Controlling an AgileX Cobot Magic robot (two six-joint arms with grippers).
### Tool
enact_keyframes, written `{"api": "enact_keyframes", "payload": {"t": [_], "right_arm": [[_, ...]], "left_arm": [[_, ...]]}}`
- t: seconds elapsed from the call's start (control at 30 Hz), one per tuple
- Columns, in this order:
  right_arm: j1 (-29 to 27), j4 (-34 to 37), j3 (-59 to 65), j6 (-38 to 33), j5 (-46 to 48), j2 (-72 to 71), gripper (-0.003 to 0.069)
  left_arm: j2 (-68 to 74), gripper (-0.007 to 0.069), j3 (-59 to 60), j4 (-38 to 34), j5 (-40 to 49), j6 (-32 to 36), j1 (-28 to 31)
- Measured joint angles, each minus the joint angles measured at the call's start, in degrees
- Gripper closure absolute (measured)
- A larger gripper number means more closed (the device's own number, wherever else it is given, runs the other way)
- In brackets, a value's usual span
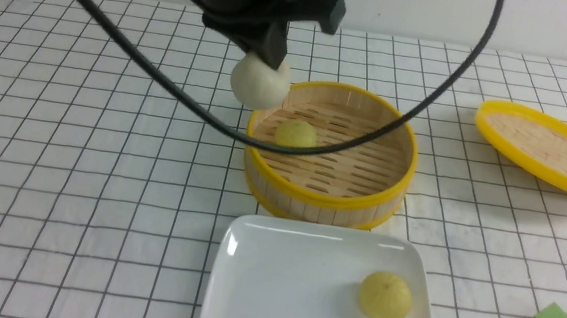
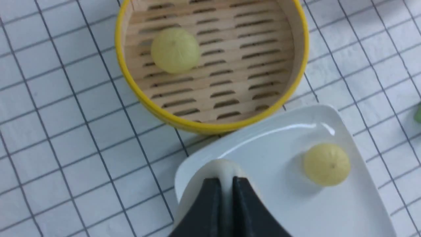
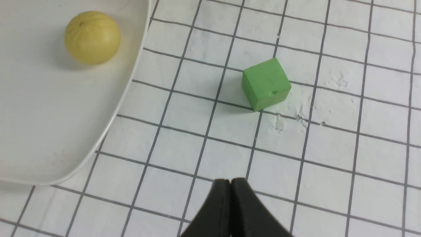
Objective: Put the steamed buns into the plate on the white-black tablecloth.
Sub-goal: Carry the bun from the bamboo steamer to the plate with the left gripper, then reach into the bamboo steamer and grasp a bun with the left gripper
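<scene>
We are holding the off-white steamed bun point(image 1: 259, 83) aloft, pinched in the left jaws, beside the bamboo steamer point(image 1: 323, 197). Next, we judge, it needs lowering over the plate point(image 1: 282, 303) and releasing. The plate is holding one yellow bun point(image 1: 385, 297), the steamer a second yellow bun point(image 1: 296, 133). The right jaws are hanging shut and empty over the white-black tablecloth point(image 3: 345, 164), near a green cube point(image 3: 265, 84).

Bright, even light from above fills the scene, leaving only short, soft shadows beside the yellow bun point(image 3: 92, 37) and the green cube point(image 3: 265, 84). Thin white streaks of glare run along the far rim of the plate point(image 1: 305, 233). The left wrist view is the softest, with the left gripper point(image 2: 226, 184) and off-white bun point(image 2: 197, 191) blurred near the lens, while the right wrist view is crisp.
</scene>
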Motion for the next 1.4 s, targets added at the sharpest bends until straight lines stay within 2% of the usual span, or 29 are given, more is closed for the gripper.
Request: {"api": "enact_keyframes", "payload": {"t": [0.2,0.3,0.43,0.53,0.63,0.67,0.7,0.83,0.93,1.03,1.13,1.4], "right_arm": [[0.0,0.11,0.0,0.0,0.01,0.0,0.065],[0.0,0.1,0.0,0.05,0.06,0.0,0.0646],[0.0,0.05,0.0,0.05,0.06,0.0,0.0643],[0.0,0.11,0.0,0.05,0.06,0.0,0.0642],[0.0,0.1,0.0,0.05,0.06,0.0,0.0637],[0.0,0.1,0.0,0.05,0.06,0.0,0.0636],[0.0,0.1,0.0,0.05,0.06,0.0,0.0634],[0.0,0.1,0.0,0.05,0.12,0.0,0.0631],[0.0,0.1,0.0,0.11,0.12,0.0,0.063],[0.0,0.1,0.0,0.17,0.05,0.0,0.0628],[0.0,0.1,0.0,0.17,0.05,0.0,0.0627],[0.0,0.15,0.0,0.17,0.05,0.0,0.0622]], "left_arm": [[4.2,0.0595,15.4,-10.06,-2.57,3.54,-0.51],[6.98,0.0594,19.8,-11.17,-8.32,5.48,-1.63],[10.26,0.0578,20.9,-11.57,-11.78,6.14,-3.05],[11.85,0.0543,20.9,-11.58,-12.85,6.26,-3.64],[13.28,0.0431,20.9,-11.41,-13.61,6.31,-3.84],[13.3,0.0431,20.9,-11.41,-13.61,6.31,-3.91],[13.34,0.0377,20.71,-11.28,-13.75,6.11,-3.91],[13.34,0.0231,16.28,-8.92,-13.31,3.95,-3.91],[13.48,0.0165,10.4,-4.0,-13.31,0.03,-3.91],[14.87,0.0151,3.76,0.36,-12.21,-5.51,-3.28],[17.68,0.0149,-2.37,1.93,-10.95,-7.82,-1.6],[29.47,0.0147,-14.8,0.57,-10.2,-8.67,3.78]]}}
